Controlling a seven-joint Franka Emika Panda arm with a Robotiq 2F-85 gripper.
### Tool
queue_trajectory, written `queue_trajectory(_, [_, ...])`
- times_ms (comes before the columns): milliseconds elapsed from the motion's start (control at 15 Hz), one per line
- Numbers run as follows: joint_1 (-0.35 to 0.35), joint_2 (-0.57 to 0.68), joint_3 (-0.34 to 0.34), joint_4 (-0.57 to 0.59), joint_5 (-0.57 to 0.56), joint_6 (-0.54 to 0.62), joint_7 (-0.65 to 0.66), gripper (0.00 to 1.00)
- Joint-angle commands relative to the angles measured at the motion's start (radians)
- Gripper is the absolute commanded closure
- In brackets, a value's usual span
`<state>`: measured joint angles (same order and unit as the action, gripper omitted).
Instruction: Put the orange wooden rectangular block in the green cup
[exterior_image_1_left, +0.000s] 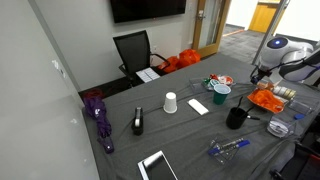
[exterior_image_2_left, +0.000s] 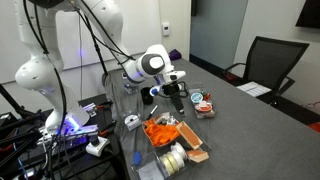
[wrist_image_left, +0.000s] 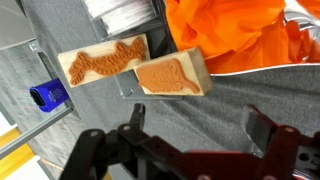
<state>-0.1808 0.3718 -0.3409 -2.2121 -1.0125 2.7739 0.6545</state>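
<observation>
Orange block: rectangular, pale wooden sides, orange relief top face. It lies flat on a clear plastic tray, just ahead of the empty, wide-open end effector. Green cup stands apart.

I can't see inside the green cup — too small. The orange bag runs off the wrist view's top edge.

Both exterior views wide across table, wrist view close, downward
</observation>
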Motion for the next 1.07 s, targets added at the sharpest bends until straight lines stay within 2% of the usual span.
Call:
queue_trajectory(0, [-0.018,0.050,-0.004,0.014,-0.027,0.060,-0.039,0.00])
queue_trajectory(267, [-0.018,0.076,-0.019,0.019,-0.055,0.073,-0.051,0.00])
queue_trajectory(600, [-0.006,0.105,-0.063,0.042,-0.155,0.069,-0.031,0.00])
queue_trajectory(1000, [-0.017,0.146,-0.059,0.063,-0.175,0.083,-0.042,0.00])
